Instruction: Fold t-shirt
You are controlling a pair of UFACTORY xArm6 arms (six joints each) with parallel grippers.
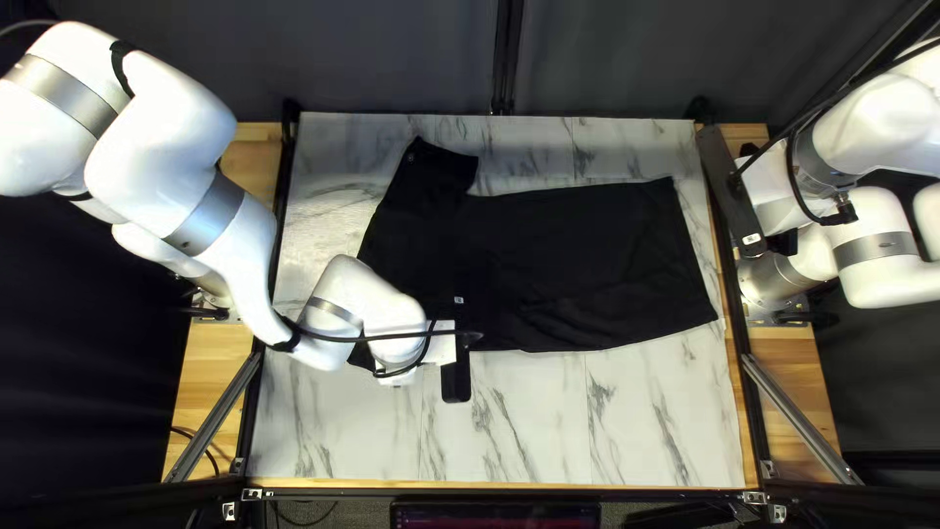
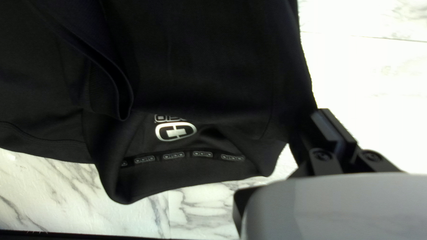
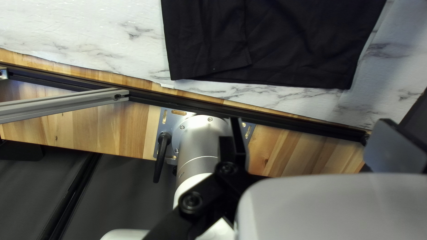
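So the biggest thing here is the marble-look desk (image 1: pixel 529 421), under the left jaws and running right up to the rail by the right ones. Next up is the white left arm (image 1: pixel 162 162), which reaches in over the desk with its jaws at the front, then the white right arm (image 1: pixel 886 127), folded up behind its own jaws. The black t-shirt (image 1: pixel 587 264) is laid out between the two sets of jaws, neck end by the left ones, hem nearer the right ones, one sleeve (image 1: pixel 441 167) poking out on the far side from the left jaws. As for the left gripper (image 1: pixel 470 337), its jaws are closed together right at the shirt's near edge, beside the neckline, though I honestly can't tell if any cloth is pinched in there. The right gripper (image 1: pixel 766 198) has its jaws spread wide with nothing gripped, past the hem and apart from it, with a wooden ledge (image 3: pixel 302 153) behind the gap. Smallest stuff: the neckline (image 2: pixel 191 180) sits just beside the left jaws, with a pale logo (image 2: pixel 175 132) inside it.
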